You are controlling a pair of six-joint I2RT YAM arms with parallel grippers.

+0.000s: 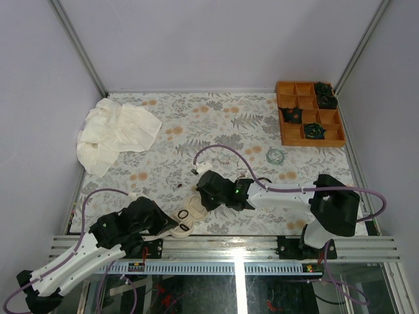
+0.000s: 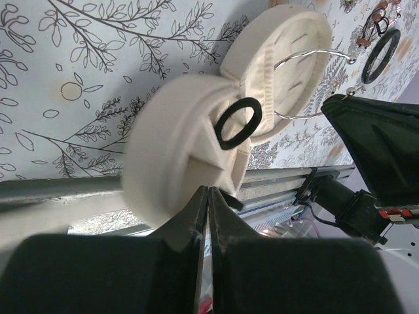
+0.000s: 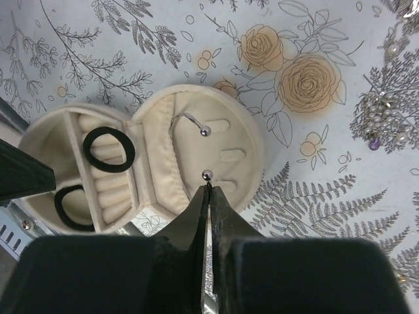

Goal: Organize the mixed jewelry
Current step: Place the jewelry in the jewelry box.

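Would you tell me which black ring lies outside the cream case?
The black ring on the tablecloth, beside the reddish-brown bits; the other two rings lie inside the open cream case.

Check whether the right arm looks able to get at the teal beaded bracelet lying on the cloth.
Probably yes. The teal beaded bracelet lies alone on the cloth on that arm's side, nothing over it. The right tool is shut above the cream case, so it would have to swing over and open.

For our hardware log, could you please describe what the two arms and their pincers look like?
The left arm and right arm have white links joined by bulky black joint housings, with lavender cables looping alongside. The left pincer and right pincer are matte black, tapering to thin tips.
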